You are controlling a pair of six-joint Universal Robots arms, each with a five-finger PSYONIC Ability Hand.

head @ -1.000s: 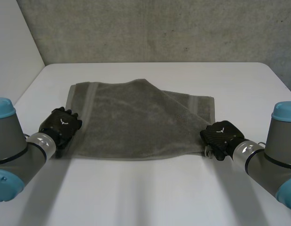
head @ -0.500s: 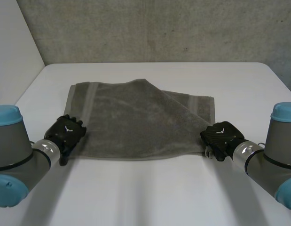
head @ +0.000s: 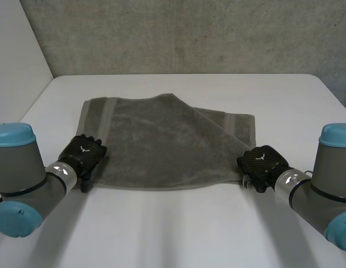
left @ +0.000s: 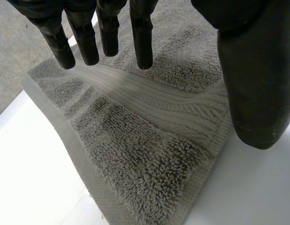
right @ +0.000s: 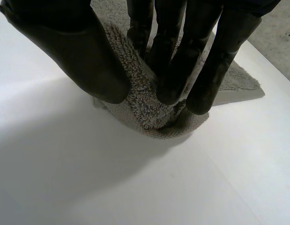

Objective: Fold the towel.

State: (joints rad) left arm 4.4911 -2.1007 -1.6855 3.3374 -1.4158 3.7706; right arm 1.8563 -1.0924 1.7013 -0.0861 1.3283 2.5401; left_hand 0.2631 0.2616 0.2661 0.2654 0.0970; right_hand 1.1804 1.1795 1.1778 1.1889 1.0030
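Towel (head: 167,139), grey, lay spread mid-way across the white table (head: 178,229), with one layer folded diagonally over its right part. Left arm (head: 22,173) and right arm (head: 329,178) came in from the near side, one at each near corner. Left hand (head: 83,157) sat over the near-left corner, fingers (left: 140,37) straight and spread apart from the thumb, gripping nothing; contact with the cloth unclear. Right hand (head: 262,164) was clamped on the near-right corner, terry bunched between thumb (right: 84,56) and fingers, lifted slightly off the table.
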